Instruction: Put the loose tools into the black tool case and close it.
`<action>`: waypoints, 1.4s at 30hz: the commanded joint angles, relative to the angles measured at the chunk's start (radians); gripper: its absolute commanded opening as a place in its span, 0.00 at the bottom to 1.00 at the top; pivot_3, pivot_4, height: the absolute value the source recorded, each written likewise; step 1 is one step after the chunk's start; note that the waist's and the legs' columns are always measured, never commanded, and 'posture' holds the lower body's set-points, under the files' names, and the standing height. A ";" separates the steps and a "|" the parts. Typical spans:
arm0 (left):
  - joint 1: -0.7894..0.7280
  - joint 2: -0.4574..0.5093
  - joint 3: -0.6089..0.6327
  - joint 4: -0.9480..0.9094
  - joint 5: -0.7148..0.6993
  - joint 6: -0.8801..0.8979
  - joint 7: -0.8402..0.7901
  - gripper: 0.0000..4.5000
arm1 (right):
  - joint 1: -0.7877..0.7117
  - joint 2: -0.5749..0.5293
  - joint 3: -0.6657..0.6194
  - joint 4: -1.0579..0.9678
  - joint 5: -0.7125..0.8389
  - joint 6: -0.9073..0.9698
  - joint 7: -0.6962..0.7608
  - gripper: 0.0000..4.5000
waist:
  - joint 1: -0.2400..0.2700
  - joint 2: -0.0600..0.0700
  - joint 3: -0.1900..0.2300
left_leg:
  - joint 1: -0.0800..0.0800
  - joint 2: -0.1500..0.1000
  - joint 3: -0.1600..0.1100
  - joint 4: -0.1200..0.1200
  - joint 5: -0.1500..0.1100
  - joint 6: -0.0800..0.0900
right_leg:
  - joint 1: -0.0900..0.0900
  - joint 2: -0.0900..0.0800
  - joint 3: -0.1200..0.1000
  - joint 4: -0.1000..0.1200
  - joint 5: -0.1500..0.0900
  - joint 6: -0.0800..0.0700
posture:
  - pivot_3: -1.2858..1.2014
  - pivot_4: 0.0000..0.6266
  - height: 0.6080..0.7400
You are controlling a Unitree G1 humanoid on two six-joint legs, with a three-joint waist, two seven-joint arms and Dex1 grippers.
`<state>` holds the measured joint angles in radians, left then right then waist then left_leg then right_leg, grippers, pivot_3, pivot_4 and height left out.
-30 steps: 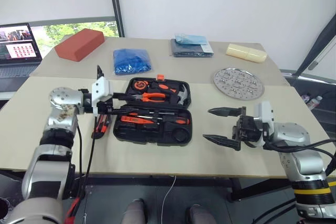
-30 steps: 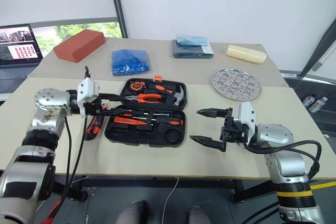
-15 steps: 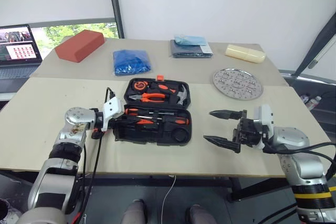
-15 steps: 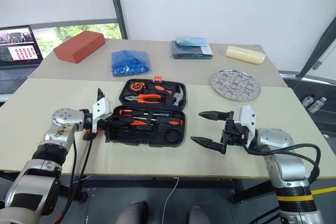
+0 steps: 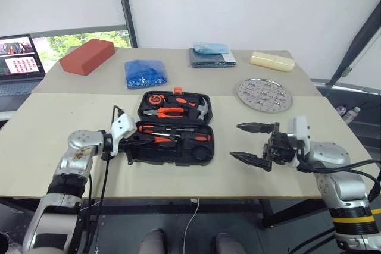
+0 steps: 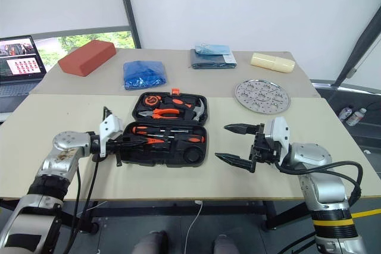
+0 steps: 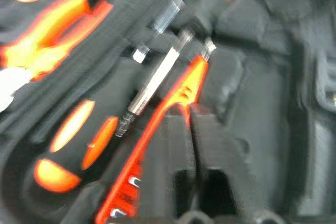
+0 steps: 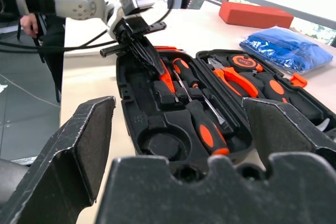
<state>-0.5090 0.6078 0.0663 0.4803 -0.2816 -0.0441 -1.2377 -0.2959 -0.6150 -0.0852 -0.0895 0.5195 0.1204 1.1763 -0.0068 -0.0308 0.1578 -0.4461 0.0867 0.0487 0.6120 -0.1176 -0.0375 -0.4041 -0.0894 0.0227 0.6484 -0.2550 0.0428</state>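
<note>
Black tool case (image 5: 175, 127) lies open mid-surface, screwdrivers (image 8: 205, 124) slotted in its near half (pliers, hammer in far half). My left hand (image 6: 122, 144) nearly clenched at its left edge; right hand (image 5: 253, 143) released, empty.

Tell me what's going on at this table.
The robot is packing tools into the open case. Its left gripper is at the case's left end, jaws nearly together over the utility knife in the near tray, beside two screwdrivers. The right gripper hangs to the right of the case, jaws wide and empty.
</note>
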 commanded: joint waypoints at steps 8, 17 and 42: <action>0.608 0.070 0.499 -0.548 -0.271 0.188 0.200 0.99 | -0.004 0.036 -0.024 0.065 0.012 -0.131 0.060 1.00 | -0.015 0.000 0.000 | 0.002 0.000 0.001 -0.006 -0.001 0.001 | 0.000 -0.001 0.001 -0.002 -0.002 -0.001 | 0.52 0.24 1.00; 1.060 -0.084 0.787 -0.726 -0.309 0.307 0.440 0.99 | -0.032 0.038 -0.049 0.145 0.009 -0.192 0.096 1.00 | 0.010 -0.005 0.001 | 0.005 0.000 0.002 -0.004 -0.007 -0.009 | -0.002 -0.007 -0.005 -0.006 -0.010 -0.005 | 0.52 0.24 1.00; 0.297 0.068 0.215 -0.621 -0.335 1.017 0.980 0.99 | -0.133 0.048 0.015 0.062 0.037 -0.092 0.084 1.00 | 0.002 -0.006 0.001 | 0.003 0.000 0.000 -0.008 -0.004 -0.005 | 0.001 -0.001 -0.003 -0.001 -0.007 -0.005 | 0.52 0.24 1.00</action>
<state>-0.1904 0.6699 0.3170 -0.1819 -0.6545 0.9973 -0.2308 -0.4176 -0.5608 -0.0535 0.0168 0.5325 0.0151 1.2635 -0.0050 -0.0367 0.1588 -0.4428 0.0865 0.0487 0.6049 -0.1224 -0.0429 -0.4033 -0.0905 0.0200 0.6469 -0.2620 0.0386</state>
